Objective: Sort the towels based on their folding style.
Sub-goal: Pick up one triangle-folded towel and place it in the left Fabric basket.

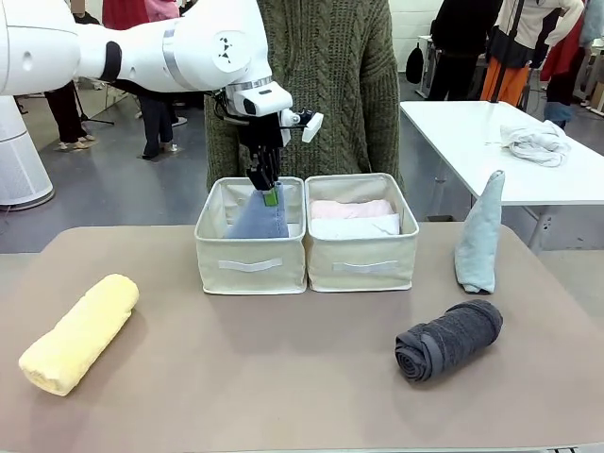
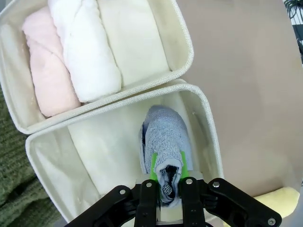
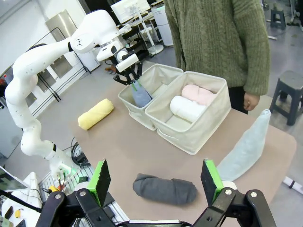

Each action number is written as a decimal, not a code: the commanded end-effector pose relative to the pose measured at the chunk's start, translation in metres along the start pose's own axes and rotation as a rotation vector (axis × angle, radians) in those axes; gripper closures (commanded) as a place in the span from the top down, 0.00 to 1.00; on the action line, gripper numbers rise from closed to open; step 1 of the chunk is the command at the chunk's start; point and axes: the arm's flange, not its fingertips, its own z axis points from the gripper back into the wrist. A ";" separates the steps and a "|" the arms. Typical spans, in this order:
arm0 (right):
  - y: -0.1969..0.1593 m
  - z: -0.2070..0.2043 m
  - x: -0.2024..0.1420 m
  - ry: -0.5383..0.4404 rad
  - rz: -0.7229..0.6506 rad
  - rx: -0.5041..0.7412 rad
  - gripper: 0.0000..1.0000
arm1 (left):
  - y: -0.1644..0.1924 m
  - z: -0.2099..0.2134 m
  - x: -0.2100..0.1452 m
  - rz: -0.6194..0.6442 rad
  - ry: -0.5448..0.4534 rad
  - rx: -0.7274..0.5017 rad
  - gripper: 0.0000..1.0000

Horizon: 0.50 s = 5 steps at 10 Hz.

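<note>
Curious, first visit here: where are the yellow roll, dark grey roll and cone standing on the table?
yellow roll (image 1: 80, 332), front view, its middle.
dark grey roll (image 1: 453, 338), front view, its middle.
standing cone (image 1: 479, 241), front view, its middle.

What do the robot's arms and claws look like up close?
The left arm is glossy white with rounded joints, grey bands and a dotted round cap. Both the left gripper and right gripper are black, bolted linkages with bright green pads.

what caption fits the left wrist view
Left gripper pinches the tip of the blue cone towel inside a beige bin.
</note>
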 end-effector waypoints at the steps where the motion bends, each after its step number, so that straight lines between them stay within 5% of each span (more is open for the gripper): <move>1: -0.002 -0.002 0.000 -0.028 0.013 0.020 1.00 | 0.006 -0.016 0.005 0.039 0.029 0.000 0.15; 5: -0.002 -0.002 0.000 -0.028 0.013 0.020 1.00 | 0.007 -0.047 0.010 0.005 0.060 -0.057 0.15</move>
